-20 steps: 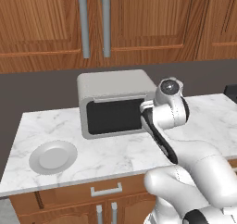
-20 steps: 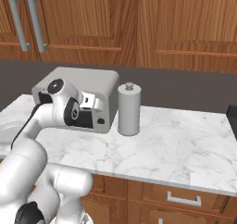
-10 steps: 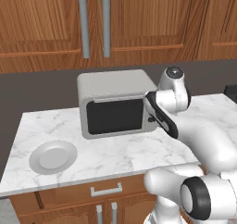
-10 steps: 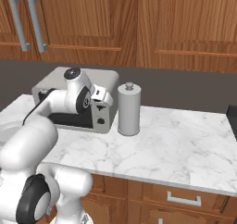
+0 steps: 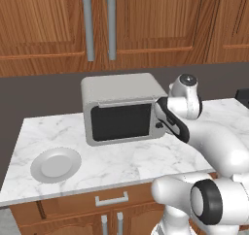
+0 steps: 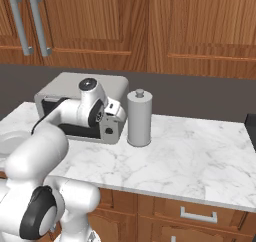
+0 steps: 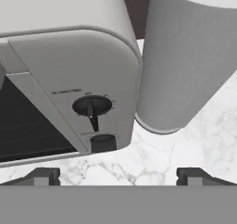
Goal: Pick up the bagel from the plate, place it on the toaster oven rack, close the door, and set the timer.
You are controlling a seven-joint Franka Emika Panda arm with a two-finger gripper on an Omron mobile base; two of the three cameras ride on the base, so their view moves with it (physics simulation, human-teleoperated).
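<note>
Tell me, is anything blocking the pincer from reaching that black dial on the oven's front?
Nothing visible does. The open pincer faces the black dial on the toaster oven, with just bare marble counter below the gap. The grey canister stands close beside the oven, not in front of the dial, though it might crowd one finger.

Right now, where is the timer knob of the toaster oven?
In the hand view, the timer knob sits on the toaster oven's front panel, right of the door, near the grey canister.
</note>
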